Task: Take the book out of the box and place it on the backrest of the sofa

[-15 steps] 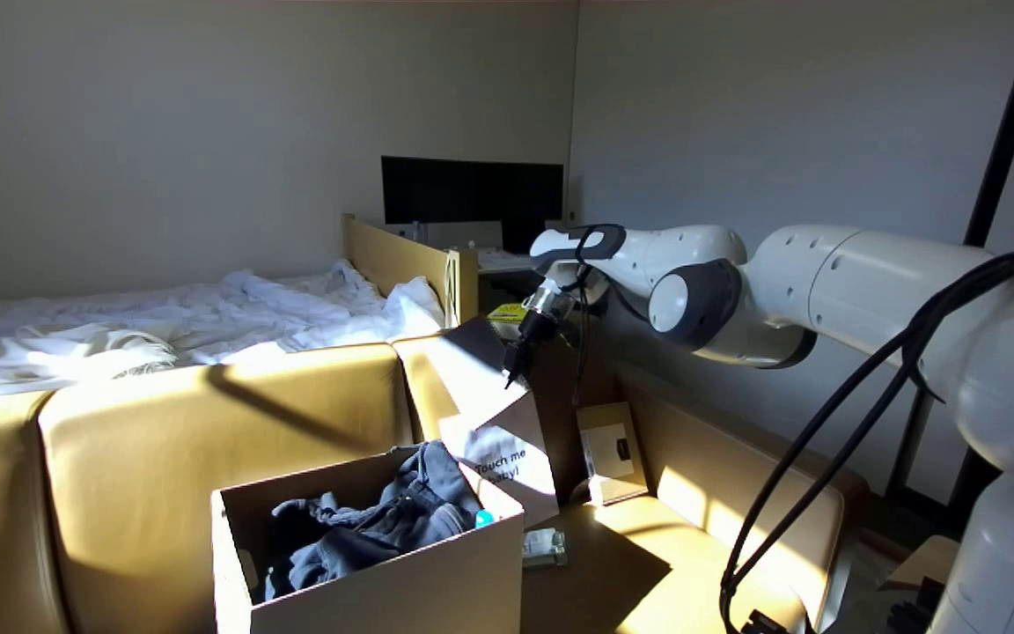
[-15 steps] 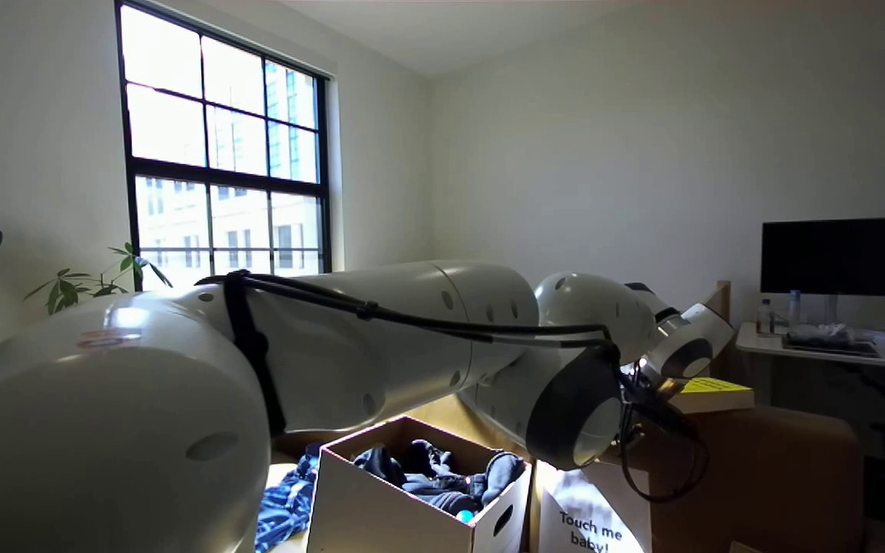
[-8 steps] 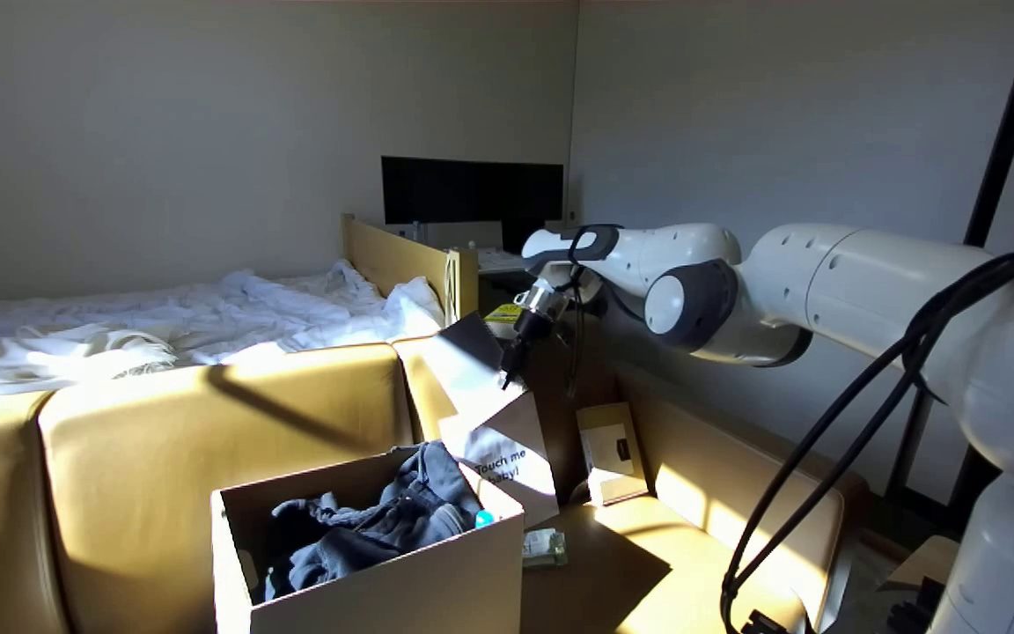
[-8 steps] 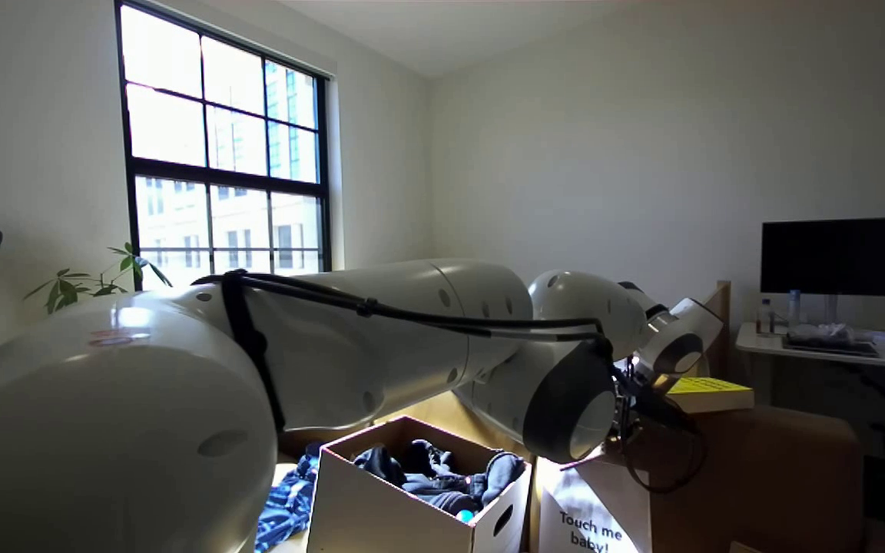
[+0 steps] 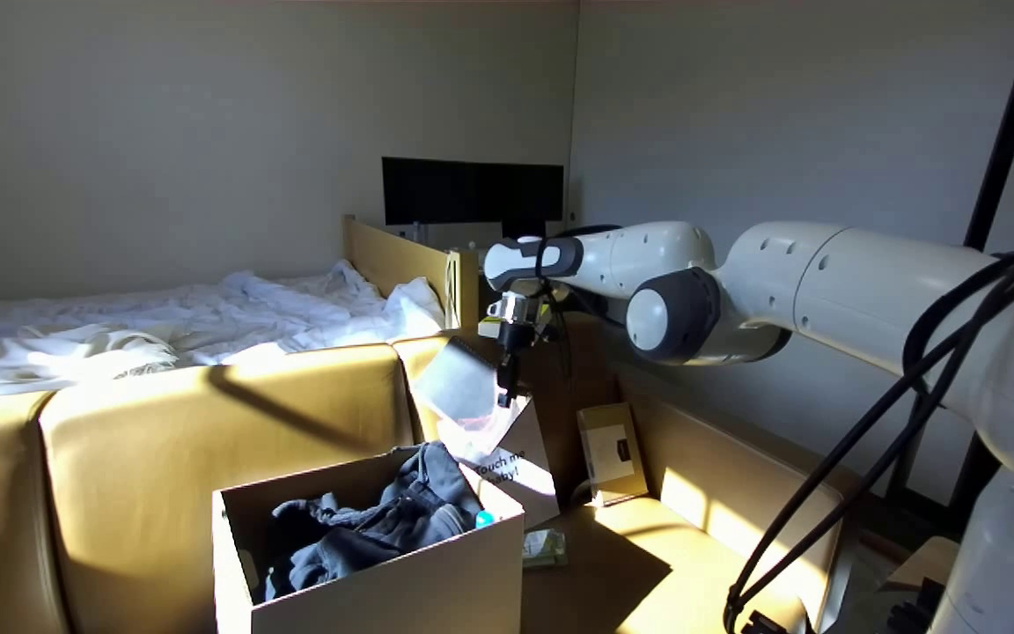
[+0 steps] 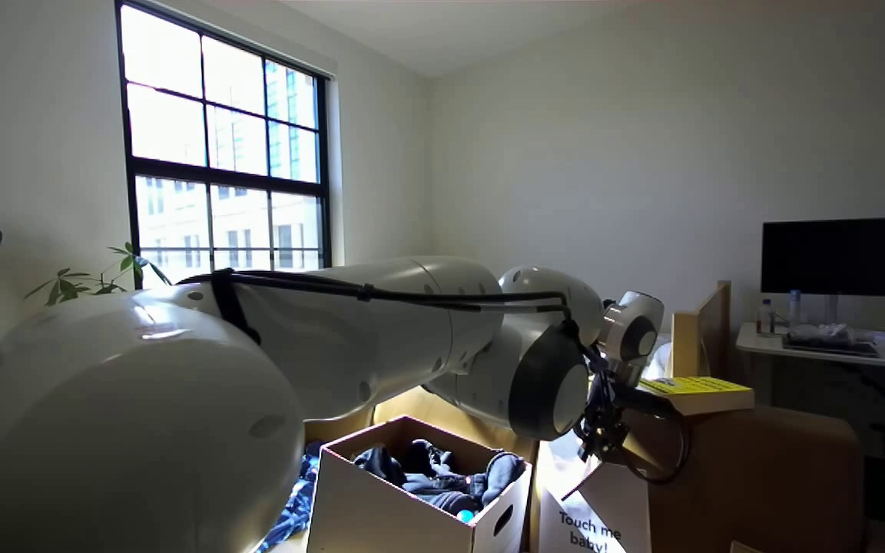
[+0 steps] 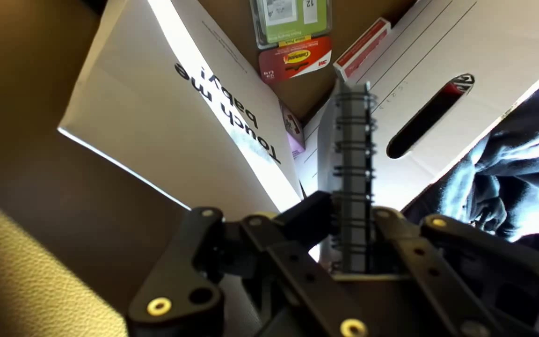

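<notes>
Book (image 7: 353, 140), pinched near its wire spine (image 7: 354, 173) by the gripper (image 5: 505, 398). Could twist from so narrow a hold (one edge only), or slide off the rounded sofa backrest (image 5: 146, 423).

Window (image 6: 231, 146) panes nearly blown out in an exterior view, wall (image 5: 208, 132) dim, hard sunlight and shadow dividing the sofa (image 5: 146, 467); in the wrist view I note glare bleaching a strip across the lettering (image 7: 236, 116), my fingers (image 7: 308, 213) dark.
</notes>
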You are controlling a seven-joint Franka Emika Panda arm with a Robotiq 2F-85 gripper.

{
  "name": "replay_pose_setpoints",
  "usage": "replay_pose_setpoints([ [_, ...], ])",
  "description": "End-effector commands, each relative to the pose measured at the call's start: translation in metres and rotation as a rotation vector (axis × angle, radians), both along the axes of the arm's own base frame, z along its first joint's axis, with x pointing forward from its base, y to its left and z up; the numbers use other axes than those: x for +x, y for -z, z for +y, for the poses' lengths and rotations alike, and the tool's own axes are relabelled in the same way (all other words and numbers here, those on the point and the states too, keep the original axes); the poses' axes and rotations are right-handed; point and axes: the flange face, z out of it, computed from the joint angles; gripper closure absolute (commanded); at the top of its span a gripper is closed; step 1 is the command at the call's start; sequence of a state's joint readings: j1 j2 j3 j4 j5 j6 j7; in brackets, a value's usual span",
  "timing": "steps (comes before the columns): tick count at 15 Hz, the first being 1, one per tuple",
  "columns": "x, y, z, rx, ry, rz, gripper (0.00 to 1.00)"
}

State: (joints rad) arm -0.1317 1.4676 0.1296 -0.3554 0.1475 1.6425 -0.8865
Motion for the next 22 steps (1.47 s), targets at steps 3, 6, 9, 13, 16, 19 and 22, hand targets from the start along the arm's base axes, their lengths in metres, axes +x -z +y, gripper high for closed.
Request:
replay_pose_setpoints([
  [3,0.0,-0.001,0.001,-0.009,-0.004,0.003,0.97],
  [6,0.009,-0.017,0.027,-0.11,-0.072,-0.058,0.97],
  [9,0.021,-0.064,0.048,-0.204,-0.138,-0.15,0.97],
  [13,0.027,-0.129,0.06,-0.27,-0.085,-0.205,0.97],
  [16,0.03,-0.172,0.054,-0.26,0.015,-0.255,0.97],
  [19,0.035,-0.202,0.036,-0.213,0.163,-0.322,0.97],
  [22,0.039,-0.221,0.016,-0.183,0.294,-0.377,0.97],
])
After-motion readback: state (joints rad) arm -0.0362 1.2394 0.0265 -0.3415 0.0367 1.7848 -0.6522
